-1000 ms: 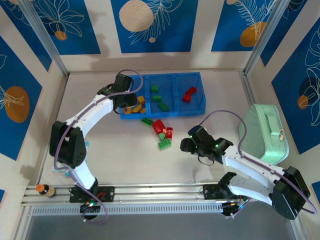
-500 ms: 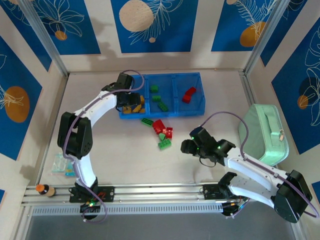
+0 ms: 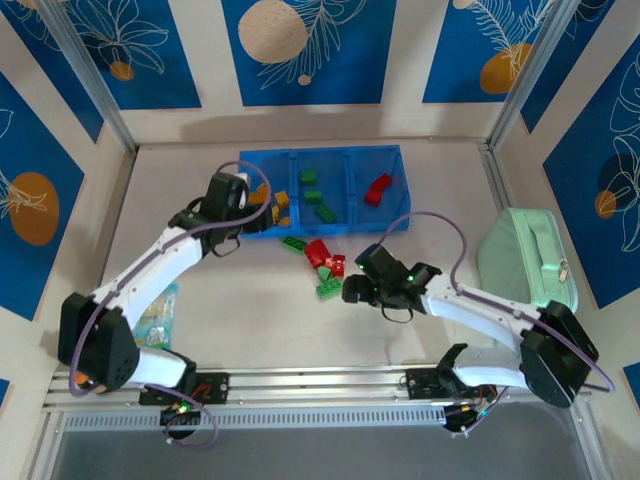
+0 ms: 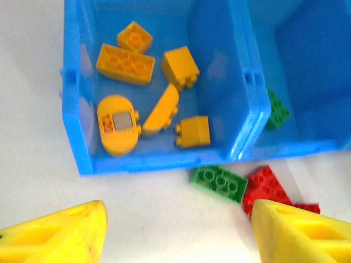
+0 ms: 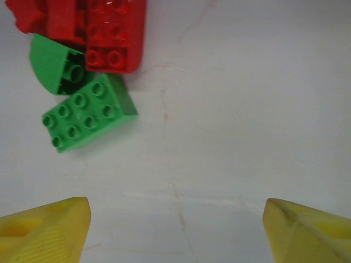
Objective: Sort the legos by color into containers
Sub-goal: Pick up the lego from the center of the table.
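The green brick (image 5: pixel 88 118) is lying loose on the table (image 5: pixel 247 109), outside the tray (image 3: pixel 404 186). It is resting against a rounded green piece (image 5: pixel 54 68), with the red bricks (image 5: pixel 112 38) just beyond at 12 o'clock. From the gap between the right jaws it is sitting toward 11 o'clock, its long axis running 8 to 2. The right jaws are standing spread and empty, nearer to it than the left jaws. Those are also spread and empty, facing the orange bricks (image 4: pixel 123 63) in the tray. The reach is probably calling for a shift toward 11 and a slight wrist turn.
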